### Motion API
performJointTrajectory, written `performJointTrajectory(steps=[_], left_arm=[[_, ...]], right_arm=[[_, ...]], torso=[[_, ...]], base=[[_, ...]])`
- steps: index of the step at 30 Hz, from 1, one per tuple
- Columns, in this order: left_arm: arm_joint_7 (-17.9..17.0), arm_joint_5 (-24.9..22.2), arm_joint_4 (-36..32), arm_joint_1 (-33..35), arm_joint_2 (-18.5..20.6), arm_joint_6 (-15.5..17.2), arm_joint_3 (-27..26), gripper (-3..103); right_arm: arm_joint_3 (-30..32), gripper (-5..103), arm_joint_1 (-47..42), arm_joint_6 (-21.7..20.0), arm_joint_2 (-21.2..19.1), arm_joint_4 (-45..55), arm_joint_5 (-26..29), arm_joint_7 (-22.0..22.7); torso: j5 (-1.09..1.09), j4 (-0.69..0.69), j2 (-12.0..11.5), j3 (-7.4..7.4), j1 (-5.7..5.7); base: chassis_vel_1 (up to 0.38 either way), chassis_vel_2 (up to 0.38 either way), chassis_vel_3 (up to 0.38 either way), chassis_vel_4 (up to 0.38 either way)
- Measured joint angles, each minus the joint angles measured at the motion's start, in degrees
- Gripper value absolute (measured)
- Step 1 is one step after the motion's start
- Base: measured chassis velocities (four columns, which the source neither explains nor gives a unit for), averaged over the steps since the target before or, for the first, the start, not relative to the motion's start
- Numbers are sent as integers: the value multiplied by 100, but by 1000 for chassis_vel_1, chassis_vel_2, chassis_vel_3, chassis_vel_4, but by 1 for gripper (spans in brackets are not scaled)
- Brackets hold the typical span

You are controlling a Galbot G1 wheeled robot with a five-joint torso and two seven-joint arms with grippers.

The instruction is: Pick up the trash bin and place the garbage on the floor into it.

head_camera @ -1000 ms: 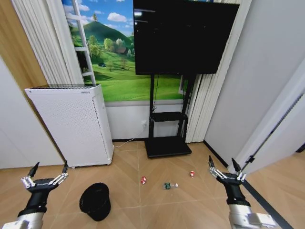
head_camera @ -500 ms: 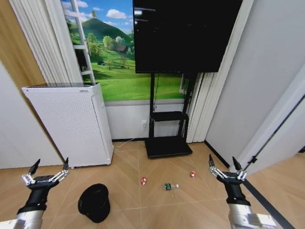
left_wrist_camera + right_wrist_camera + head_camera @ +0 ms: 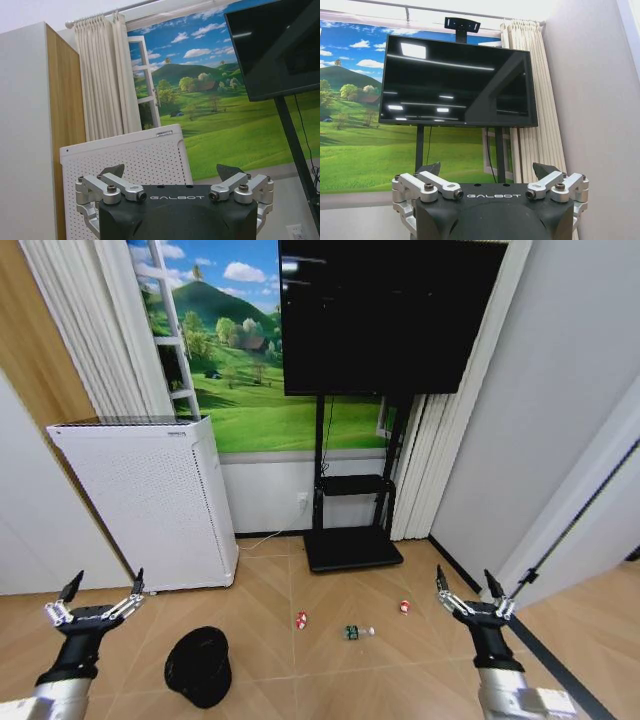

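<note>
The black mesh trash bin (image 3: 198, 665) stands on the herringbone wood floor (image 3: 330, 670) at lower left. My left gripper (image 3: 100, 595) is held up open to the bin's left, well above the floor. The garbage lies apart from the bin in the middle of the floor: a red-and-white lump (image 3: 301, 620), a green-and-white can-like piece (image 3: 353, 632) and another red-and-white lump (image 3: 404, 607). To the right of the garbage my right gripper (image 3: 474, 593) points upward, open and empty. Both wrist views show open fingers (image 3: 111, 172) (image 3: 546, 169) with nothing between them.
A tall white perforated appliance (image 3: 150, 500) stands against the wall behind the bin. A large black TV (image 3: 385, 315) on a black stand (image 3: 350, 545) fills the back middle. A grey wall and sliding door (image 3: 590, 470) close the right side.
The whole head view has barely shifted, so the bin and garbage sit in nearly the same places in the picture. Both grippers stay raised and open.
</note>
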Motion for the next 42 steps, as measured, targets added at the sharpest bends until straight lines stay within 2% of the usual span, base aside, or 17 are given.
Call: performJointTrajectory(steps=[8, 18, 21, 23, 33, 42], left_arm=[[-165, 76, 39, -99, 11, -90, 53, 100], [-185, 56, 12, -102, 31, -150, 50, 100], [-186, 47, -7, -78, 15, -185, 52, 100], [-184, 35, -12, -77, 15, -188, 52, 100], [-184, 19, -28, -83, -16, -152, 60, 100], [-242, 24, -5, -69, -46, -101, 39, 100]], right_arm=[[-2, 100, 21, -16, -11, -20, -11, -2], [-8, 100, 67, -34, -32, -41, 14, 13], [-20, 100, 92, 135, -45, -57, 26, 66], [-17, 100, 99, 153, -54, -57, 41, 68], [-26, 100, 88, 172, -53, -57, 67, 22], [-40, 100, 62, 179, -38, -47, 62, -7]], torso=[[0, 0, 90, 56, 36], [0, -1, 94, 59, 36], [3, 0, 88, 56, 36], [-2, 1, 86, 57, 38], [-1, -1, 84, 52, 31], [0, -2, -122, -59, -47]], base=[[-5, 14, 5, -10], [-61, 69, 69, -68], [-200, 224, 218, -214], [-207, 231, 223, -205], [-76, 66, 61, -59], [30, -28, -24, 23]])
